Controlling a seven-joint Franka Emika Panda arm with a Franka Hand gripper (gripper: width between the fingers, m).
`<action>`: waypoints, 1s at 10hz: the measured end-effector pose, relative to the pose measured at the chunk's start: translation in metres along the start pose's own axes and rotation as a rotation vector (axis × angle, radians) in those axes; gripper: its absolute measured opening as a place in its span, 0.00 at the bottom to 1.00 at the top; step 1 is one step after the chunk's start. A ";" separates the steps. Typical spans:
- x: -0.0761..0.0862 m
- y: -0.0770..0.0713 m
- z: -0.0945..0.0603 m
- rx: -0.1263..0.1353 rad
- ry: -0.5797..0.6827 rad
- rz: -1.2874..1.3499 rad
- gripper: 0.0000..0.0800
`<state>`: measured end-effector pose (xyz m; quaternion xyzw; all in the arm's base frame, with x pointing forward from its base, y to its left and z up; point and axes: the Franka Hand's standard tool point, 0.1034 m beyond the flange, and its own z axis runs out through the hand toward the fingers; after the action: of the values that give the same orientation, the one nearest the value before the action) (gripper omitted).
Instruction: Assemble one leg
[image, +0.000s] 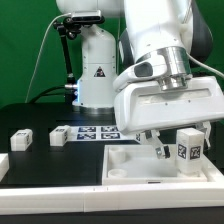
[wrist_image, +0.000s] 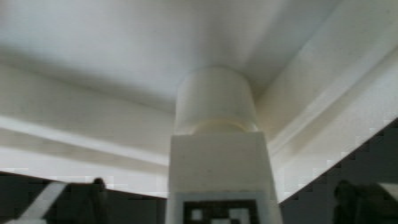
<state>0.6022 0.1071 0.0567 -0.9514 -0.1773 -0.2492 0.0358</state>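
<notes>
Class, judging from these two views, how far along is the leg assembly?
Done: one leg is standing, between the fingers of the claw, in the white tray. Now: its round tip points at the tray; the open claw does not grip it. Left: seating it. Three spare legs lie loose on the table.

The leg (image: 188, 148) is showing as smooth white plastic with a faint sheen, and the black-and-white marker on its face is reading as flat, matt print. The large white tray (image: 125, 172) is appearing in the same smooth plastic, while the black tabletop (image: 50, 165) is looking matt and reflecting almost nothing. The robot arm (image: 160, 45) is gleaming with glossy white plastic shells, and the green backdrop (image: 20, 50) is looking like matt cloth.
</notes>
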 end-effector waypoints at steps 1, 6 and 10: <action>0.000 0.000 0.000 0.000 0.000 0.000 0.81; 0.022 0.000 -0.019 0.008 -0.012 -0.014 0.81; 0.029 -0.005 -0.011 0.080 -0.177 -0.010 0.81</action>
<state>0.6191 0.1198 0.0807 -0.9666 -0.1945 -0.1574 0.0564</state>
